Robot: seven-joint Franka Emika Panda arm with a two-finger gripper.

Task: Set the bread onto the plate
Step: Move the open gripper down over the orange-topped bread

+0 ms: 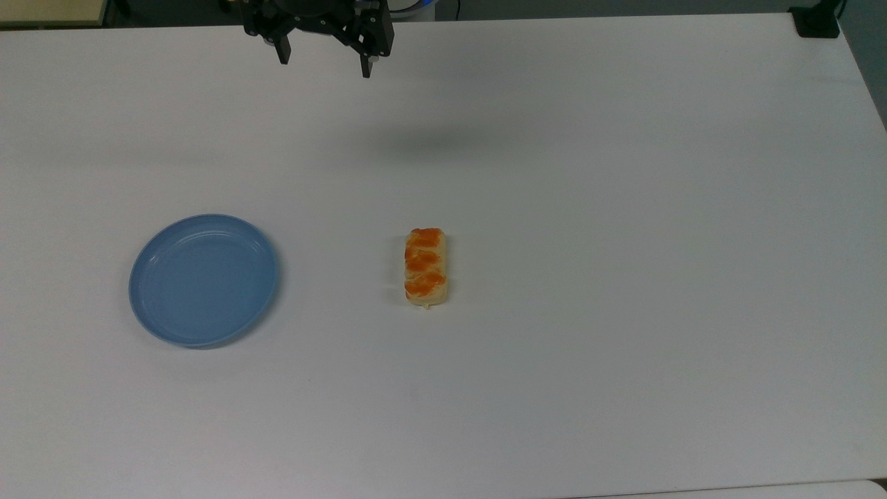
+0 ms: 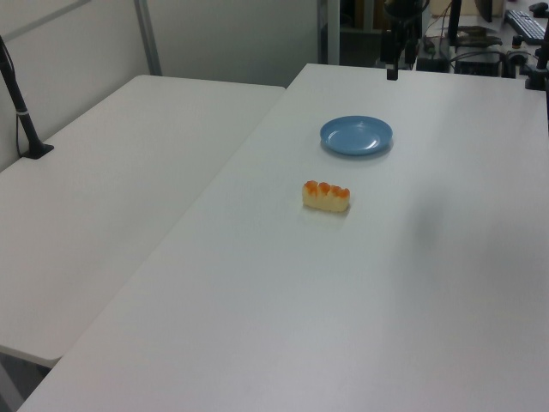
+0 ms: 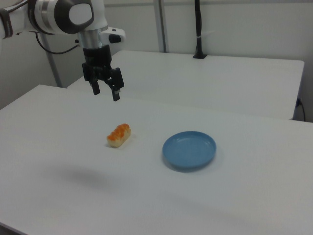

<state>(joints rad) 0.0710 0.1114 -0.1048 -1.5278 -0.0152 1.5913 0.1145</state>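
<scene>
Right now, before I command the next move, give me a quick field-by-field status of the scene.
bread: lying flat on the white table, apart from the plate
plate: blue, nothing on it, to the top view's left of the bread
gripper: open, holding nothing, raised above the table, not touching the bread
task state: bread not yet picked up
second table: alongside, with a black post at its edge

A white, rounded robot arm point(image 3: 68, 17) with dark grey joint caps and silver bands carries a black cable and ends in a black gripper point(image 3: 105, 92) with two slim fingers.
</scene>
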